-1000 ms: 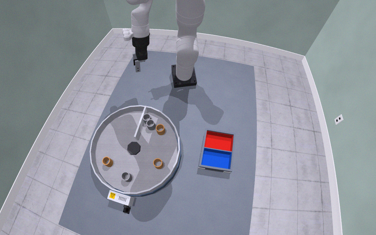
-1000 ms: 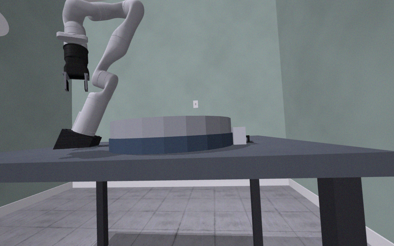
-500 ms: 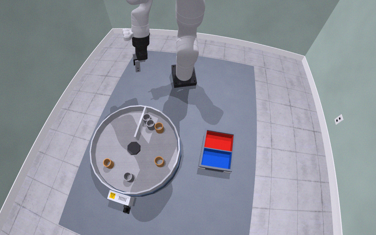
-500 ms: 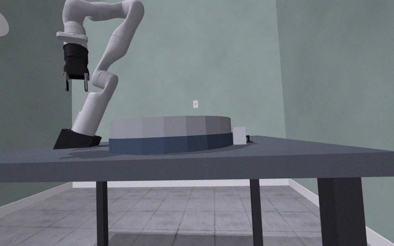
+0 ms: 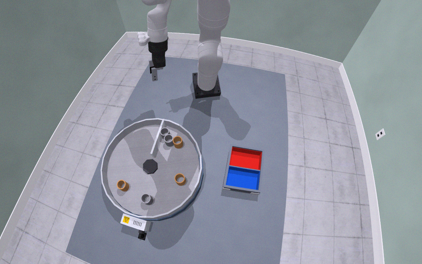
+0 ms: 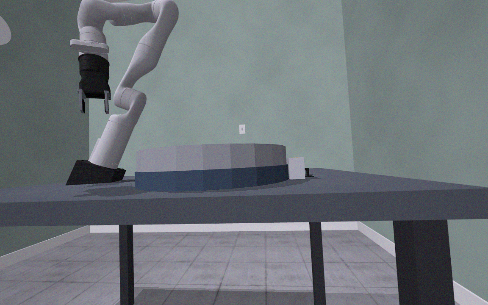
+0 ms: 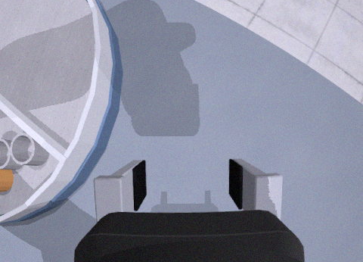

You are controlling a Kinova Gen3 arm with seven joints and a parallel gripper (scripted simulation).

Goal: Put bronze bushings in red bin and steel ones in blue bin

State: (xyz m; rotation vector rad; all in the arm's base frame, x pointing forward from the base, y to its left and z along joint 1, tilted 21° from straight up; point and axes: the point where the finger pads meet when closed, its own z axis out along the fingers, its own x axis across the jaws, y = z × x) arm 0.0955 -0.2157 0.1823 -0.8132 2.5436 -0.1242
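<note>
The round turntable (image 5: 151, 169) carries three bronze bushings (image 5: 177, 141) (image 5: 180, 179) (image 5: 122, 185) and three steel ones (image 5: 164, 132) (image 5: 168, 138) (image 5: 146, 198). Two steel bushings and one bronze one bunch against a white bar (image 5: 157, 136) at the far side. The bin's red half (image 5: 245, 157) and blue half (image 5: 242, 178) stand right of the turntable, both empty. My gripper (image 5: 154, 74) hangs open and empty high above the table's far left, away from the turntable. In the wrist view the open fingers frame bare table, with the turntable rim (image 7: 103, 95) to the left.
The arm's base (image 5: 206, 88) is bolted at the table's far middle. A black hub (image 5: 150, 166) sits at the turntable's centre. A white control box (image 5: 134, 223) with a warning label stands at the turntable's near edge. In the side view the turntable wall (image 6: 211, 167) hides the bushings.
</note>
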